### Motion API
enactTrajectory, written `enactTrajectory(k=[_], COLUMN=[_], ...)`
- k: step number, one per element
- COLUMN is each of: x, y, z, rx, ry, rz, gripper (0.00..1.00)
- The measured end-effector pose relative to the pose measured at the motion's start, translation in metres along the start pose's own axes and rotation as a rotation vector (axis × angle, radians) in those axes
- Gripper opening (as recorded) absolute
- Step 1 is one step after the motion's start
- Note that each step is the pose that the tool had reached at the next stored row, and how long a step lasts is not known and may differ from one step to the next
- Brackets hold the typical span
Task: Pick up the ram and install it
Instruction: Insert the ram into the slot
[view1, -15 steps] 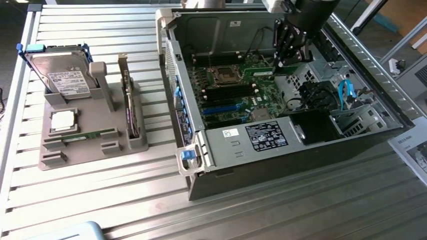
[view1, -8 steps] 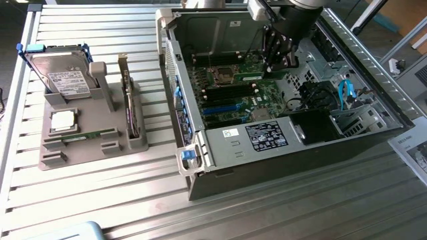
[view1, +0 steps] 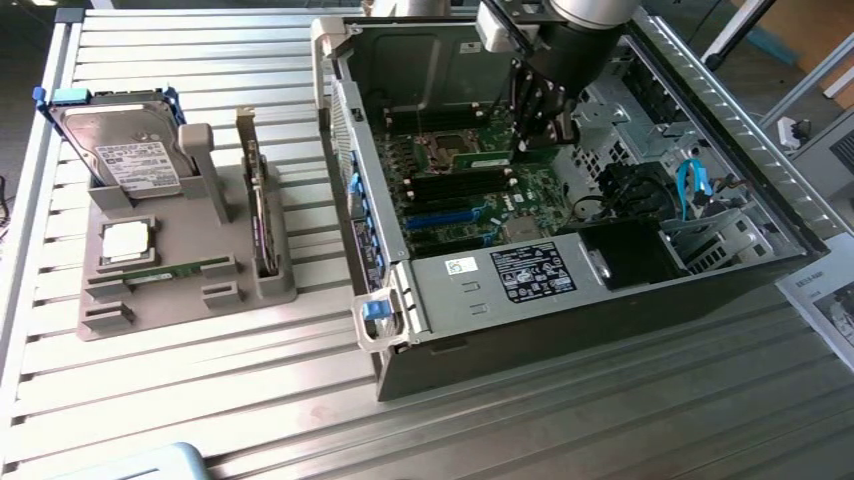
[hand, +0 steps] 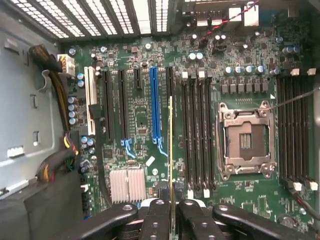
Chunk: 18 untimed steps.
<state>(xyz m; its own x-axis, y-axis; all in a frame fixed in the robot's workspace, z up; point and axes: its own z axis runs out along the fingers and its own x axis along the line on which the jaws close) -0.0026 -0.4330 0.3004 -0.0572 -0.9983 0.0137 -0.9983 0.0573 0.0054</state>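
Observation:
In the wrist view the ram (hand: 170, 145) appears edge-on as a thin green strip, and my gripper (hand: 172, 219) is shut on its near end, one black finger (hand: 156, 220) on each side. It hangs above the green motherboard (hand: 140, 120), over the strip between the blue slot (hand: 155, 105) and the black memory slots (hand: 197, 130), parallel to them and not touching. In the exterior view my gripper (view1: 547, 120) reaches down into the open computer case (view1: 441, 300), above the motherboard (view1: 467, 170).
On the exterior view's left, a grey fixture (view1: 160, 300) carries a silver hard drive (view1: 127, 150), an upright card (view1: 262, 210), a square chip (view1: 124, 240) and another green stick (view1: 180, 272). An empty CPU socket (hand: 246, 140), a heat sink (hand: 127, 185) and cable bundles (hand: 55, 85) surround the slots.

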Motion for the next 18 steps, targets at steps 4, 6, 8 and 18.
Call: enactTrajectory(k=[4,6,8,18], x=[-0.002,-0.003,-0.005,-0.010], y=[0.0026,0.0031,0.0036,0.0142], z=[0.0053,0.0074,0.0091,0.0184], rx=[0.0000,0.0001,0.0000,0.0000], ry=[0.0000,-0.0006,-0.0008,-0.0015], rz=[0.000,0.000,0.000,0.000], gripper=[0.14,0.14,0.14,0.14])
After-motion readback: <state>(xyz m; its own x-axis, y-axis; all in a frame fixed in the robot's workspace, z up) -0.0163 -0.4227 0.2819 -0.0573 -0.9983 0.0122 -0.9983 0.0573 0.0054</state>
